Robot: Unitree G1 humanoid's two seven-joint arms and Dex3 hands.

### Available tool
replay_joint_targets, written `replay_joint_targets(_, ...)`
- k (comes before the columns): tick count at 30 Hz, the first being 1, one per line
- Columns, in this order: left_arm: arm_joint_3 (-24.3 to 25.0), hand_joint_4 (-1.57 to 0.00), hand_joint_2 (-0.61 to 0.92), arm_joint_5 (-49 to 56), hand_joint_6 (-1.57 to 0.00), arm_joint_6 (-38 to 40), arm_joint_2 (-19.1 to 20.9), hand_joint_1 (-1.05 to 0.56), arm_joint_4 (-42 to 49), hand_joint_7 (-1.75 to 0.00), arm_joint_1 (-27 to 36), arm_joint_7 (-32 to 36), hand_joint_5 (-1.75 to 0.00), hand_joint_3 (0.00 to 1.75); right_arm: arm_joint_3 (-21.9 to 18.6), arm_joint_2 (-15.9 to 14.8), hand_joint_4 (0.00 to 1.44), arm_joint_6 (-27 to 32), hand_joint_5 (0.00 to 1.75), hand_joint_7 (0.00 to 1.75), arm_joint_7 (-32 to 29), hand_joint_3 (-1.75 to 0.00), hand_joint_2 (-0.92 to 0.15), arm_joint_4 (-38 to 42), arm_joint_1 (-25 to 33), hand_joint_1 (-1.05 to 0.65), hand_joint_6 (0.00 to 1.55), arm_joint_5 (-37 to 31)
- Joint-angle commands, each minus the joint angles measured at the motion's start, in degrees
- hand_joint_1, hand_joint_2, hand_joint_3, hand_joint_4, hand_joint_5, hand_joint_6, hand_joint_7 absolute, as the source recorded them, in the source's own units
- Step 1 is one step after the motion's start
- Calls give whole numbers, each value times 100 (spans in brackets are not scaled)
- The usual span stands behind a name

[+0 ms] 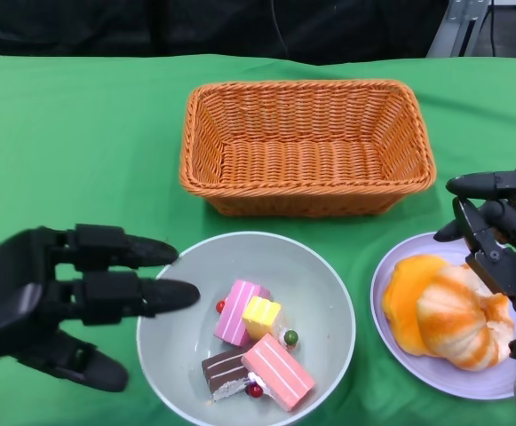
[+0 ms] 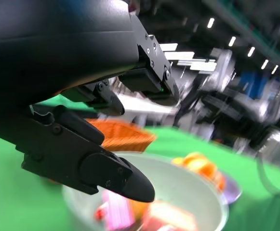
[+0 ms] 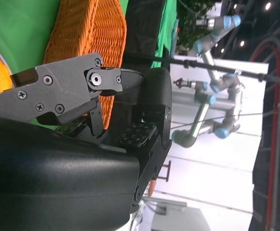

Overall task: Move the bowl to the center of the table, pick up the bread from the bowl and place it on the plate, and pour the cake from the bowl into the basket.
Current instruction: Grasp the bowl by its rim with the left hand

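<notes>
— Anything cut off near the left hand (image 1: 58,297)?
— Bowl (image 1: 329,293) rim, clipped by the head view's lower edge.
— Blurred?
— Cakes (image 2: 130,216) under the fingers, left wrist view. Plate (image 1: 391,266) partly hidden behind right hand (image 1: 502,235).

Both black many-fingered hands hover empty, the left one's fingers apart, the right one's closed.

The left black hand (image 1: 58,302) enters from the lower left, palm turned inward, its long fingers (image 1: 129,295) stretched out level and side by side, with the thumb spread apart beneath them; nothing lies in its grasp. The right black hand (image 1: 497,235) reaches in from the lower right edge, its fingers (image 1: 484,185) closed together, holding nothing.
</notes>
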Motion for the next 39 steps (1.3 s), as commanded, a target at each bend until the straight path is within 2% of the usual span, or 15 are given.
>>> replay_joint_targets(1, -3, -77, 75, 781, -75, -31, 62, -45, -153, -11, 98, 907, -30, 1, -24, 16, 75, 71, 135, 97, -65, -26, -92, -90, 31, -12, 73, -25)
replay_joint_targets(11, -479, -80, 74, 3706, -89, 19, 479, -44, -489, -12, -159, 3226, -35, 0, 11, 138, 75, 81, 136, 97, -65, -25, -92, -82, 43, -13, 74, 4)
replay_joint_targets(13, -872, -83, 72, 4401, -93, 395, 663, -44, -668, -8, -233, 4056, -32, 0, 20, 150, 75, 64, 136, 97, -78, -25, -92, -85, 48, -15, 74, -23)
replay_joint_targets(16, -1777, -90, 70, 5255, -98, 1231, 1008, -43, -826, -4, -404, 5489, -24, 0, 34, 159, 75, 42, 136, 97, -94, -24, -92, -82, 48, -15, 74, -60)
replay_joint_targets(20, -2876, -97, 69, 5860, -99, 2312, 1291, -42, -758, -1, -651, 6762, -16, 0, 59, 181, 75, 72, 136, 98, -140, -25, -92, -122, 64, -14, 74, -142)
replay_joint_targets(23, -3327, -97, 72, 5792, -97, 2875, 1434, -44, -788, 0, -655, 6893, -12, 1, 77, 197, 75, 123, 136, 99, -160, -24, -92, -170, 86, -15, 74, -176)
replay_joint_targets(25, -3440, -96, 71, 5533, -97, 3071, 1520, -45, -932, 0, -563, 6680, -9, 0, 87, 203, 75, 126, 136, 99, -186, -24, -92, -182, 93, -15, 75, -212)
replay_joint_targets(32, -3588, -96, 72, 4772, -95, 3514, 1602, -45, -1389, 0, -302, 5934, -5, 0, 148, 210, 76, 31, 135, 99, -267, -23, -92, -153, 103, -15, 75, -312)
replay_joint_targets(39, -3682, -97, 71, 4375, -91, 3843, 1495, -49, -1701, 0, -126, 5375, -3, 0, 169, 255, 76, 63, 134, 98, -290, -23, -92, -203, 128, -15, 76, -307)
